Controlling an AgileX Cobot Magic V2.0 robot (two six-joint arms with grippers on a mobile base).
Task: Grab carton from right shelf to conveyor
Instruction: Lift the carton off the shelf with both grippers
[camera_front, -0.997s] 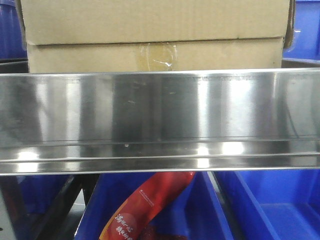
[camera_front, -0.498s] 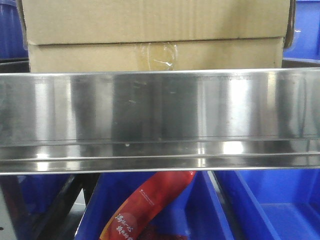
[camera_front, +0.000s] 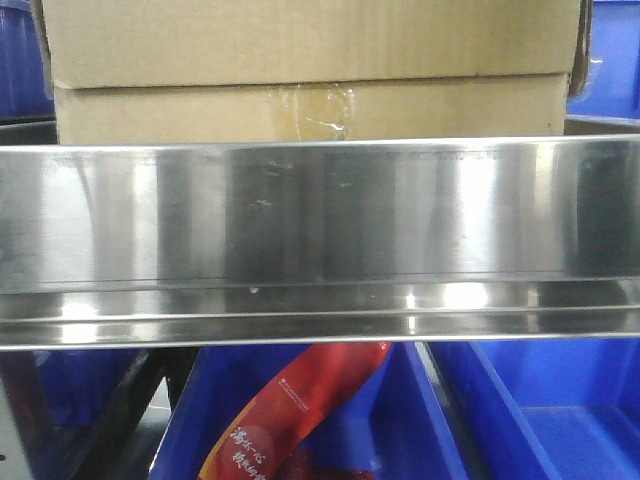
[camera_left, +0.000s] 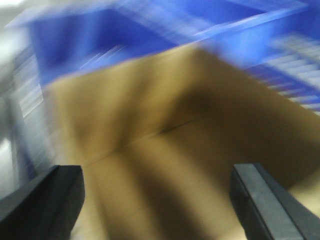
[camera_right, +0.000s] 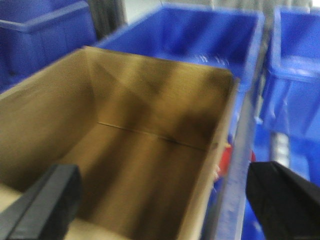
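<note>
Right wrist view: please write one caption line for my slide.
Open right gripper above the open brown carton, with blue bins beside it.

My front view is sharp, with bright glare bands on the right shelf (camera_front: 320, 230). My left wrist view is motion-smeared; my right is soft, striped shadows inside the carton (camera_right: 140, 165).

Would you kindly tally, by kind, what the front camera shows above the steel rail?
Carton: 1
Blue bins: 2
Total: 3
</note>
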